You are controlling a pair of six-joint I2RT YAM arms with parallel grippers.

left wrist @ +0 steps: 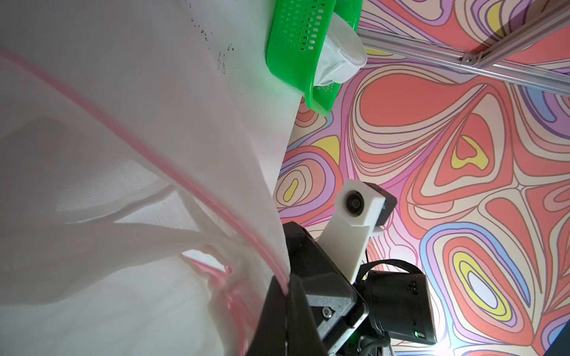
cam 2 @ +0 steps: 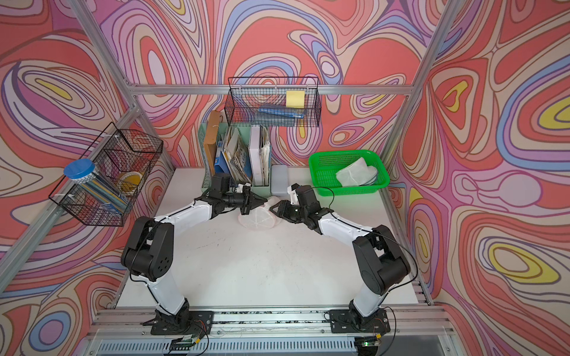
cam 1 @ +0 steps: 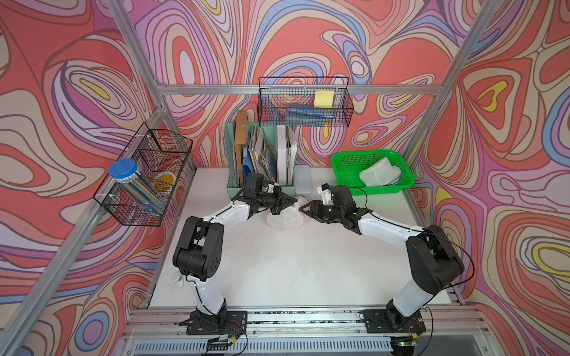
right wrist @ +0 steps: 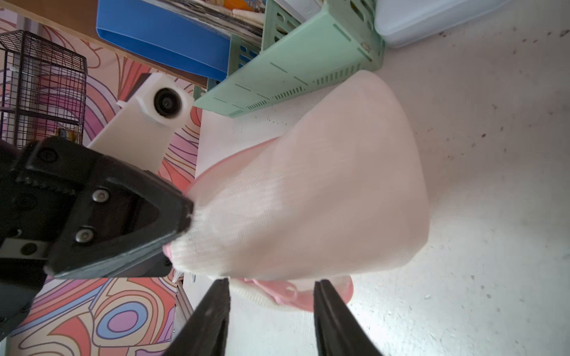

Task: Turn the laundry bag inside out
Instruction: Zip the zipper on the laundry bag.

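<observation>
Pinching the laundry bag [right wrist: 324,185] at its gathered white mesh, the left gripper [right wrist: 185,215] had its jaws pressed together on the fabric, and pink trim showed right beside its tip. The cloth stretched away from that grip into a rounded, puffed shape whose far end hung free above the desk [cam 1: 277,271].

The right gripper [right wrist: 271,282] was spread, with the bare desk visible between its two black fingers [right wrist: 216,311]. The bag's pink hem lay just off their tips. In the left wrist view the pink edge ran down to the right gripper's body, but whether it touched there I could not tell.

In both top views the two grippers faced each other tip to tip over the bag [cam 1: 287,220], which hung above the back middle of the desk, in front of the mint file holder [right wrist: 308,61] and near the green basket [cam 1: 345,163]. That basket held folded white mesh pieces [cam 1: 381,172].
</observation>
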